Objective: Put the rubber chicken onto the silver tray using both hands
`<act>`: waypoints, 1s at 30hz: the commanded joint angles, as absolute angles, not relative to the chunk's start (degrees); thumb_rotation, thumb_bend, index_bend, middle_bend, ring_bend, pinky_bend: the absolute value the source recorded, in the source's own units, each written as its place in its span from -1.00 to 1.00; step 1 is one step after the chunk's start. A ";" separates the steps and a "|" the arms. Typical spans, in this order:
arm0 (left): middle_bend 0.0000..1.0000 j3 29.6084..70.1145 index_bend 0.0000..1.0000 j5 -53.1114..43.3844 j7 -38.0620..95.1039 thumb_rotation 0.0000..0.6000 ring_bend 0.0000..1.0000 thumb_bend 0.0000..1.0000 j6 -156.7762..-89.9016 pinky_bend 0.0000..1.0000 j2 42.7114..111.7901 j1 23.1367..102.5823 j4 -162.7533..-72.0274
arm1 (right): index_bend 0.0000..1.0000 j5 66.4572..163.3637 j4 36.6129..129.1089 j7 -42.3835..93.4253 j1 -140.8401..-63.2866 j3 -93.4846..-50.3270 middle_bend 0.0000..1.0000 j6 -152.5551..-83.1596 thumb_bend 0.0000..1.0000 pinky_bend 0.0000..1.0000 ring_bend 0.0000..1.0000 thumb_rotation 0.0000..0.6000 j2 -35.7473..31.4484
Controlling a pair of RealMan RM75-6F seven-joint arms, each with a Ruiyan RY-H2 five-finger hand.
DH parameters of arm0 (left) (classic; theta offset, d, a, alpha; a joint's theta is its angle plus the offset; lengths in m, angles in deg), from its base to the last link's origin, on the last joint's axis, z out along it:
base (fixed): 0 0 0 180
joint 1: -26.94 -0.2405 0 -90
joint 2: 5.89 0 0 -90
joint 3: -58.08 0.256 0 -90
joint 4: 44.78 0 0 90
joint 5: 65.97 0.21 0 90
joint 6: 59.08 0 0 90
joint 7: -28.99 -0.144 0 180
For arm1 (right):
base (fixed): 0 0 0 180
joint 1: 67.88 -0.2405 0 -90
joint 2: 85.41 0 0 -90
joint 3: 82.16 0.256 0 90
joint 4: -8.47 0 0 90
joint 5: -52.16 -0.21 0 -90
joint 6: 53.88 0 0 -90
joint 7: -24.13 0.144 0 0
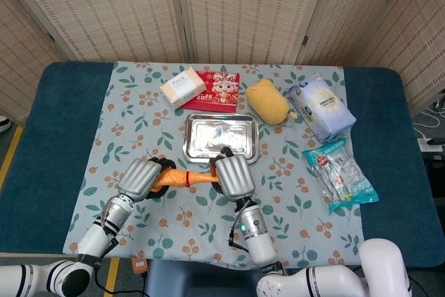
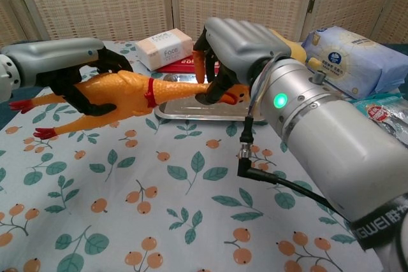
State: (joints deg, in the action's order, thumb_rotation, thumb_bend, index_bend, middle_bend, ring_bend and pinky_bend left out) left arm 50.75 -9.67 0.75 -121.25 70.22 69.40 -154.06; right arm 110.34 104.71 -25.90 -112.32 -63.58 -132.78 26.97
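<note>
**Chicken up, grips uneven**

The chicken [image 2: 121, 90] hangs off the cloth, just short of the tray [image 1: 220, 138]. The left hand [image 2: 60, 62] wraps its body; the right hand [image 2: 236, 46] pinches the head. Uneven motion could twist it loose and drop it beside the tray.

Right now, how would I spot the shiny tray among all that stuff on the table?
Find the floral tablecloth; at its middle lies the silver tray, below the red card. It alone is bare reflective metal.
</note>
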 commanded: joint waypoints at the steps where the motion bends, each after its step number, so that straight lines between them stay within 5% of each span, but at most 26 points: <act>1: 0.62 49.95 0.67 -5.90 4.82 1.00 0.45 0.47 -123.02 0.86 71.48 68.51 -152.70 | 0.86 110.47 104.79 -25.84 -112.28 -63.64 0.41 -132.87 -0.27 1.00 0.65 1.00 26.95; 3: 0.27 51.23 0.14 -4.70 4.95 1.00 0.19 0.22 -121.12 0.51 70.42 68.65 -152.50 | 0.86 110.41 104.65 -25.84 -112.27 -63.64 0.41 -132.85 -0.27 1.00 0.65 1.00 26.97; 5: -0.49 51.52 -0.77 -5.67 6.50 1.00 -0.40 -0.02 -117.81 0.02 68.91 69.27 -153.55 | 0.86 110.31 104.60 -25.87 -112.29 -63.57 0.41 -132.79 -0.27 1.00 0.65 1.00 26.94; 7: -0.90 51.08 -1.00 -5.68 9.19 1.00 -0.85 -0.17 -115.96 -0.45 67.95 69.45 -154.19 | 0.86 110.33 104.58 -25.76 -112.22 -63.67 0.41 -132.71 -0.27 1.00 0.65 1.00 26.81; 8: -1.00 50.60 -1.00 -5.07 11.64 1.00 -0.99 -0.27 -115.42 -0.70 67.55 69.22 -154.50 | 0.86 110.34 104.47 -25.79 -112.16 -63.74 0.41 -132.75 -0.27 1.00 0.65 1.00 26.73; 11: -1.00 49.89 -1.00 -3.11 18.03 1.00 -1.00 -0.41 -113.09 -0.93 66.12 68.81 -154.94 | 0.86 110.05 104.34 -25.84 -112.03 -63.79 0.41 -132.68 -0.27 1.00 0.65 1.00 26.60; 23: -1.00 49.88 -1.00 -0.11 25.21 1.00 -1.00 -0.47 -108.18 -0.99 61.76 69.23 -156.02 | 0.86 110.36 104.29 -25.96 -111.97 -64.27 0.41 -132.69 -0.27 1.00 0.65 1.00 26.25; 30: -1.00 47.67 -1.00 3.12 42.48 1.00 -1.00 -0.47 -100.29 -1.00 55.43 68.95 -159.98 | 0.86 109.28 102.06 -25.90 -111.46 -64.56 0.41 -132.36 -0.27 1.00 0.65 1.00 26.24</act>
